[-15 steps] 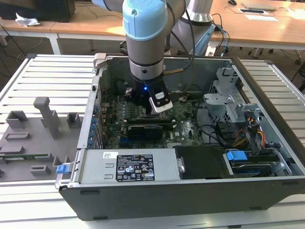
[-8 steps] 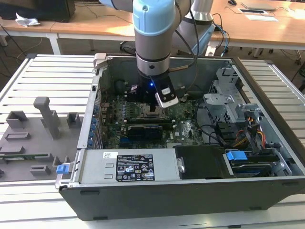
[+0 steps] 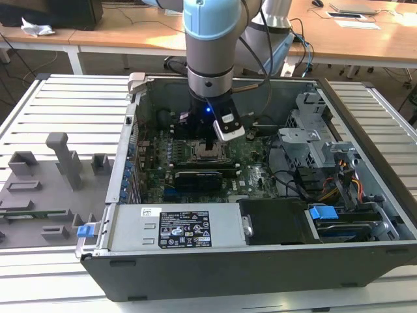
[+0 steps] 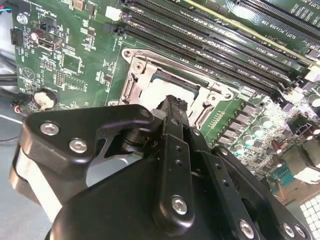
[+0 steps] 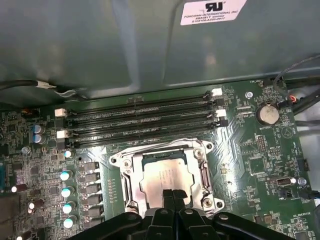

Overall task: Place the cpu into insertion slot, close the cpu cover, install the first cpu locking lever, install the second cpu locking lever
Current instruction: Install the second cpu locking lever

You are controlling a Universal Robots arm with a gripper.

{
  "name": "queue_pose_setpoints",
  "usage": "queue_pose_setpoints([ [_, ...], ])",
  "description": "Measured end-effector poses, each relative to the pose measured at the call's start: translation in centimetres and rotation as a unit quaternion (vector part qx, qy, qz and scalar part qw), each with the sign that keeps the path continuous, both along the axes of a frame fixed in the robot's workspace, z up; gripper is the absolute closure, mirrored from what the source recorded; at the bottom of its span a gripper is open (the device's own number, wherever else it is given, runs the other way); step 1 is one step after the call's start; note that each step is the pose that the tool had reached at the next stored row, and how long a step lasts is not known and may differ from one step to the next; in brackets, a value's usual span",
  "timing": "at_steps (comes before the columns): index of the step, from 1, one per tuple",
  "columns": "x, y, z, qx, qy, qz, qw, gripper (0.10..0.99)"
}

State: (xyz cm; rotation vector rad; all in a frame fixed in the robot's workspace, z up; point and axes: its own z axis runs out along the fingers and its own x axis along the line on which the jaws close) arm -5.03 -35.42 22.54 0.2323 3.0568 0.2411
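You have the gripper (image 5: 173, 196) low over the insertion slot (image 5: 167, 177) inside the open computer case (image 3: 365, 124), and its two fingers (image 5: 167, 200) are pressed together at the tips with nothing between them. In the first wrist view the cpu (image 5: 165, 181) already lies in the slot, its pale face showing through the window of the cpu cover (image 5: 200, 172), which appears to be folded down flat over it, though the fingers hide the near edge, so I can't be sure it is fully seated there. In the second wrist view the closed fingertips (image 4: 172, 107) show over the cpu's pale face, inside the cover's frame (image 4: 145, 75).

So the work in hand looks like the cover or the first locking lever (I cannot pick out either lever clearly from here). To do it well, keep the fingers shut so they act as one stiff pusher, press on metal only, never on the chip face, and stay clear of the memory slots (image 5: 140, 120) just beside the socket. Move slowly and straight.
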Motion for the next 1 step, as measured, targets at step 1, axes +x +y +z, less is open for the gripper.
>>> queue_pose_setpoints([
  [1,0.0,0.0,0.01,0.0,0.0,0.0,1.0,0.98],
])
